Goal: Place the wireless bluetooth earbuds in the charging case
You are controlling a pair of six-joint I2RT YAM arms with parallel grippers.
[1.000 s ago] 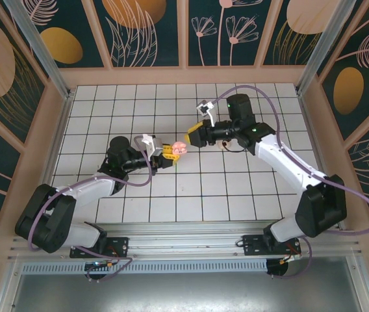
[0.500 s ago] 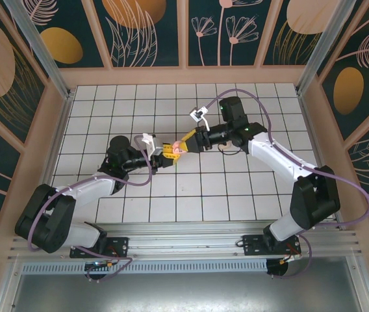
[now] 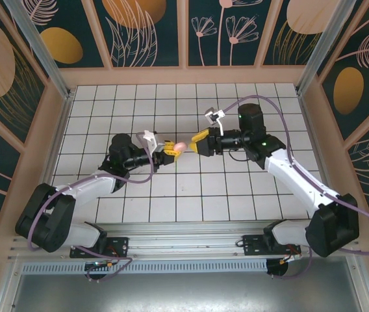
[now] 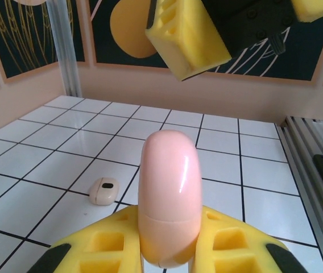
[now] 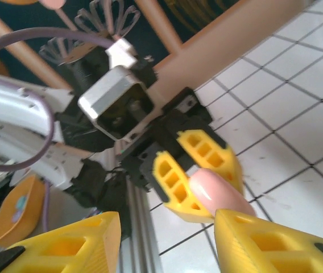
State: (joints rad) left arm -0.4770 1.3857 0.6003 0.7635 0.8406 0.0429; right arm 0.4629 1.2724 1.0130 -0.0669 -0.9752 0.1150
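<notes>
L tool (image 3: 165,151) is shut on the charging case (image 4: 167,193). Its yellow fingers (image 4: 116,239) press each side of the case's low end, so the round top pokes out free. The case is up in the air over the middle of the bench (image 3: 236,188), not resting on it. Prob held this way so the other arm can get at it w/o it sliding off.

R tool (image 3: 196,139) faces it from the other side, near but not touching. Its jaws stand part way apart w/ nothing between them. In the R wrist view the pink case sits past the gap, a bit to the right of it. My guess: it's there to help w/ the lid. A thin line runs round the case low down and the lid looks shut, so no bud can go in yet.

One earbud (image 4: 103,190), small & pale w/ a dark spot, lies on the bench, well apart from both tools. Can't tell where any other bud is.

Task looks early: open the case, then pick up the bud & set it in. The bud is tiny & smooth, so it could slip when pinched.
</notes>
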